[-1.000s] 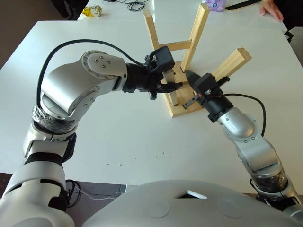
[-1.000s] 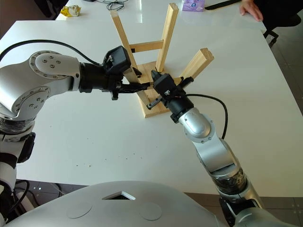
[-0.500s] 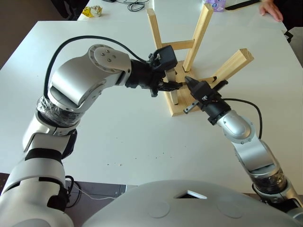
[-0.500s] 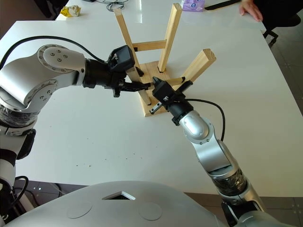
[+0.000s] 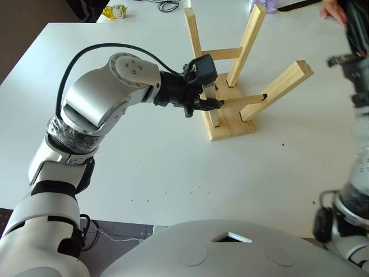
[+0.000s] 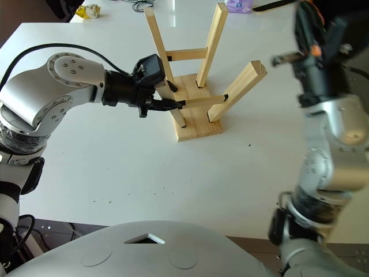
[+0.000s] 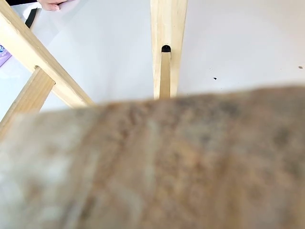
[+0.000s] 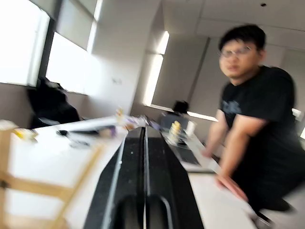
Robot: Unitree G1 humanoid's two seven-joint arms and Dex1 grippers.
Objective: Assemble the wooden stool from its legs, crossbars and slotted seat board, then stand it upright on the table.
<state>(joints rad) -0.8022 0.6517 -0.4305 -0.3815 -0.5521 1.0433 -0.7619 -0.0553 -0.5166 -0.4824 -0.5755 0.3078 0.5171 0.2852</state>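
The wooden stool lies upside down, its seat board [image 5: 233, 128] flat on the white table [image 5: 144, 150]. Two legs [image 5: 249, 34] stand upright, joined by a crossbar [image 5: 222, 55]. A third leg [image 5: 282, 85] leans outward to the right, with a lower crossbar [image 5: 242, 101] running from it to a short near leg [image 5: 214, 115]. My left gripper [image 5: 209, 103] is shut on that near leg at the crossbar's end. The left wrist view looks along the crossbar [image 7: 165, 76] into the leaning leg's slot. My right gripper [image 8: 145, 138] is raised high at the right, shut and holding nothing.
A yellow object [image 5: 113, 11] and cables lie at the table's far left. A purple item [image 5: 265, 4] and a person's hand [image 5: 333, 8] are at the far edge. The table's front and left parts are bare, and its right edge is near my right arm.
My right gripper has left the stool's crossbar and swung up and away to the right. The left gripper stays on the near leg, and the stool has barely shifted.
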